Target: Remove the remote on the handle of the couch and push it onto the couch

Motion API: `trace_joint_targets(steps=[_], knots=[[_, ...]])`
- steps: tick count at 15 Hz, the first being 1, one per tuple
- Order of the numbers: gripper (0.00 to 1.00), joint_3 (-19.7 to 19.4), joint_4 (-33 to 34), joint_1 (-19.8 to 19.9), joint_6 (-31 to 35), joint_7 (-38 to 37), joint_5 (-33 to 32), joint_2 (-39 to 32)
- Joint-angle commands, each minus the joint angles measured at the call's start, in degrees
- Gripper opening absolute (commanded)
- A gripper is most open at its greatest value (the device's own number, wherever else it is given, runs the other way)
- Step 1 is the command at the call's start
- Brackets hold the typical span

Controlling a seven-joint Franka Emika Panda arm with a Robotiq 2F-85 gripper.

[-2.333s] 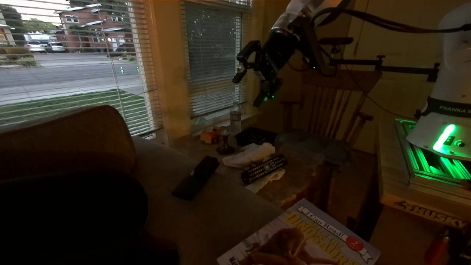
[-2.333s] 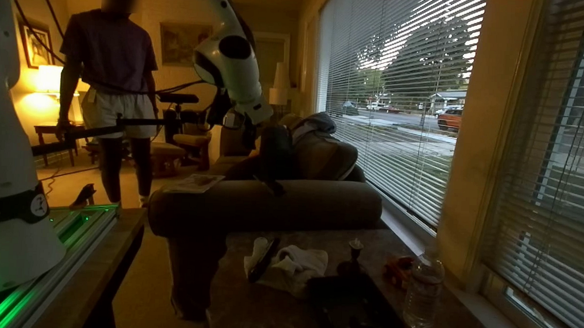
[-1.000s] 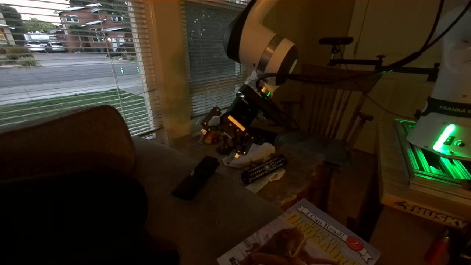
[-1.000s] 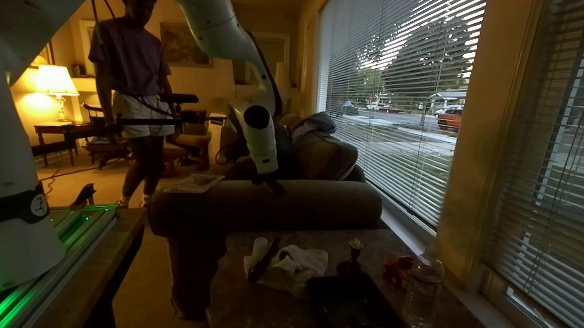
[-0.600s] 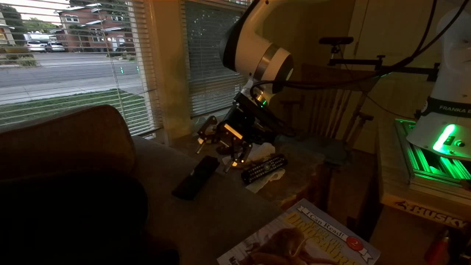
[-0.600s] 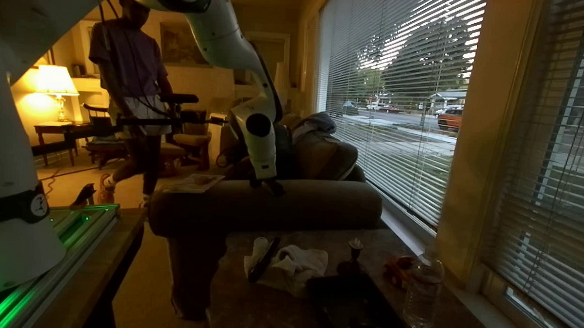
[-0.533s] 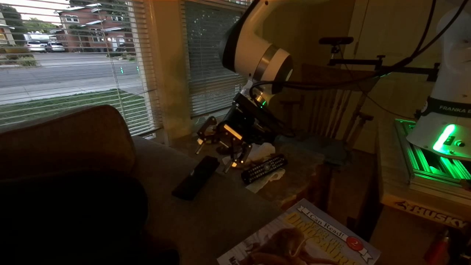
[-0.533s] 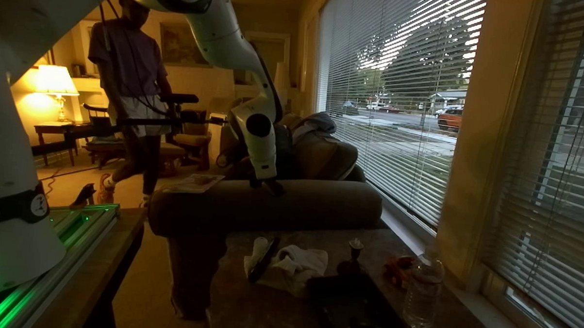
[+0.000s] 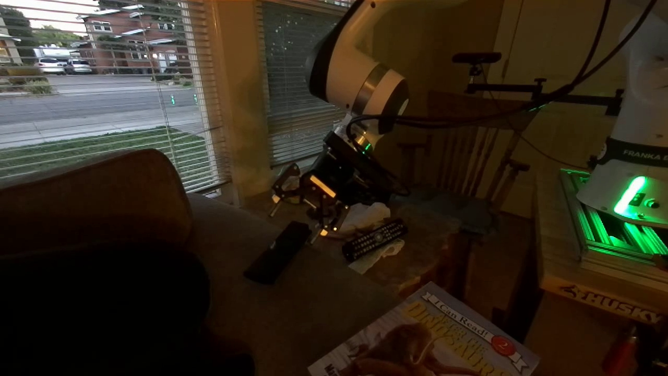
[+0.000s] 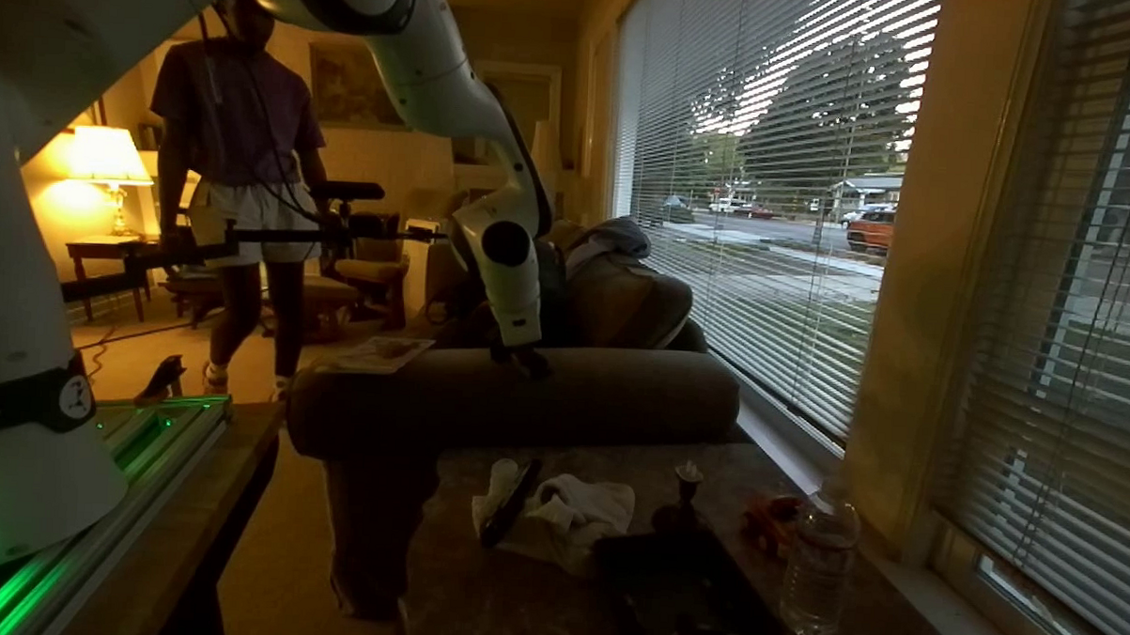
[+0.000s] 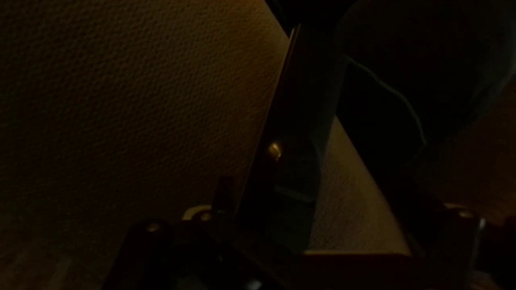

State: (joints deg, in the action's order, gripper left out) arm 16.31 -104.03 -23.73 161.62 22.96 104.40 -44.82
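My gripper point(image 9: 293, 225) is spread wide right by one end of the remote point(image 9: 276, 253) — honestly can't tell if I'm touching it. Remote's lying on the handle of the couch point(image 9: 318, 300).

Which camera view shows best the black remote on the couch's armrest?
An exterior view: the black remote shows whole on the couch's armrest. The wrist view shows it larger but very dark, its lower end unclear. Not both exterior views help: in an exterior view the remote is a dark shape below the robot arm.
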Motion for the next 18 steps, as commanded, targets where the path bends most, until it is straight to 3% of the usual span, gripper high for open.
trace_joint_targets(steps=[1, 8, 18], knots=[[1.00, -0.29, 2.46, -1.24, 1.22, -0.92, -1.42, -1.90], [1.00, -0.92, 4.46, -2.14, 2.70, -0.89, -1.42, -3.92], [1.00, -2.74, 9.43, -4.61, 7.09, 6.33, 2.20, -5.77]])
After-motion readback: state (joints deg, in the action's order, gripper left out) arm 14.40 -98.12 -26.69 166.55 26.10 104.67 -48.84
